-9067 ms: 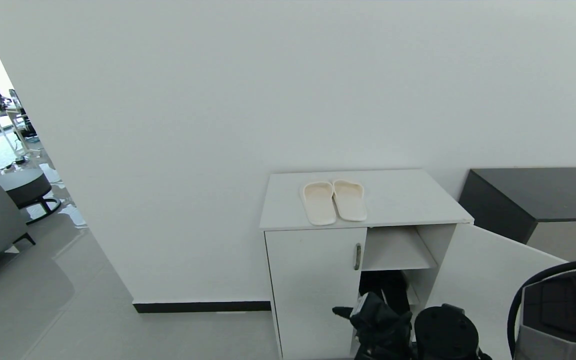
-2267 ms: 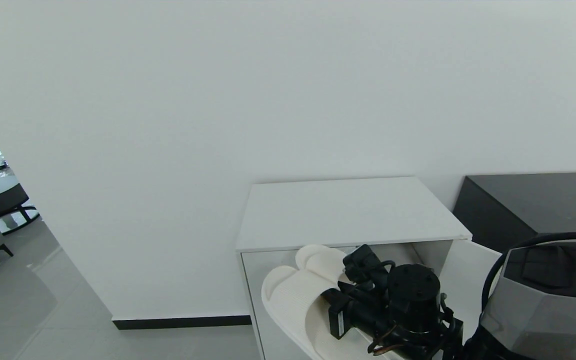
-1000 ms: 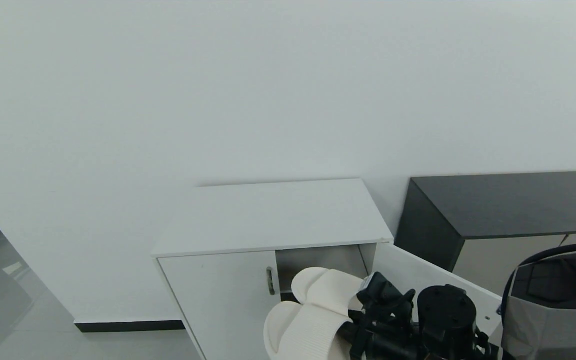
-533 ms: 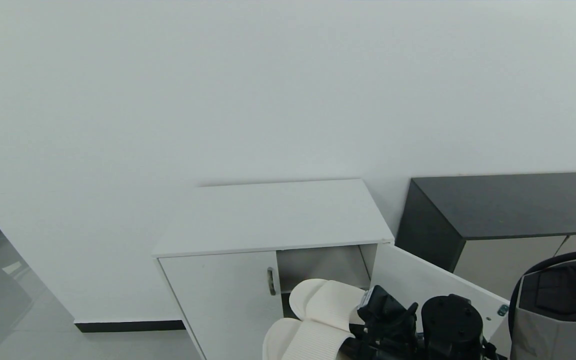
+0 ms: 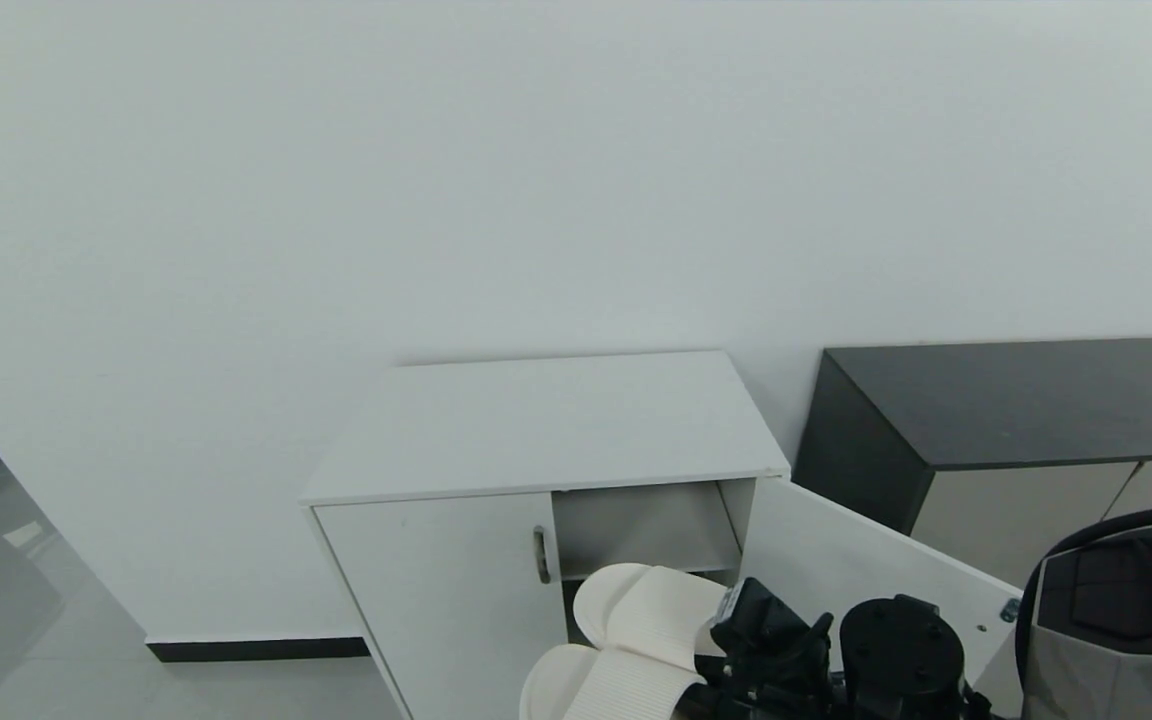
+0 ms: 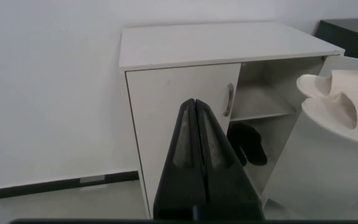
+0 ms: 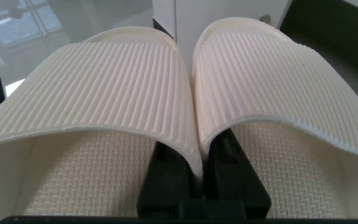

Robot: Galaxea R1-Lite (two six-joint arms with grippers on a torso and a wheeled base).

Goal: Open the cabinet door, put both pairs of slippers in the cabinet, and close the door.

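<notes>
Slippers (image 5: 651, 615) have left the cabinet (image 5: 546, 430) top; my right gripper (image 7: 196, 165) clamps their adjoining straps: light, soft, likely to flex.

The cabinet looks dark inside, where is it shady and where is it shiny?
Left wrist view: the cabinet has its bottom part in shadow, so the black slippers nearly melt into it, while the shelf above catches more light. Right wrist view: bright window light glares off the floor beyond the white slippers. Head view: soft, even light on the wall.
</notes>
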